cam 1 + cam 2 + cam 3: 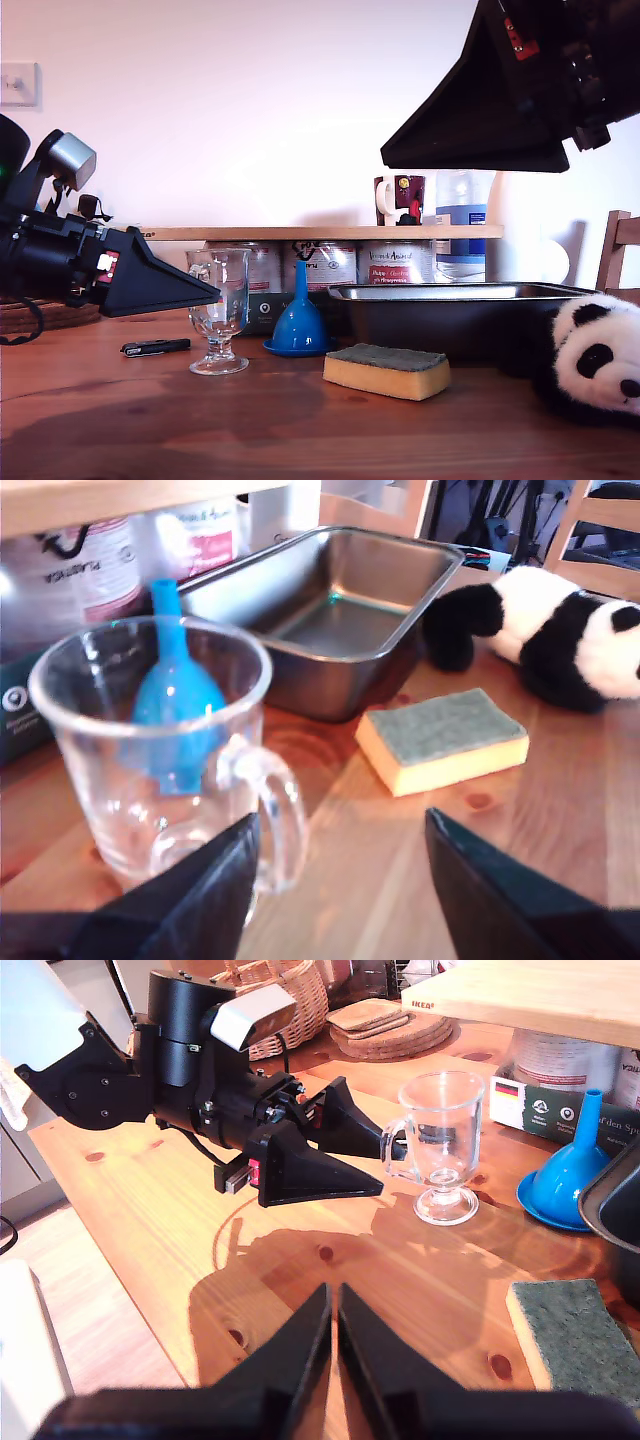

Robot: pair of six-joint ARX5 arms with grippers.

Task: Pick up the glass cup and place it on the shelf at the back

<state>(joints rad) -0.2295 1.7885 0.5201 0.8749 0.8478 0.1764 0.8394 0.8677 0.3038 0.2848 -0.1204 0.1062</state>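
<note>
Shelf (540, 995) edge reads "IKEA" above glass cup (441, 1140).

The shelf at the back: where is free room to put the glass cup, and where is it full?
The shelf is bare from its end at the exterior view's left up to the dark patterned mug. The other end is crowded: that mug and a plastic bottle rising past the plank. The glass cup still stands on the table.
</note>
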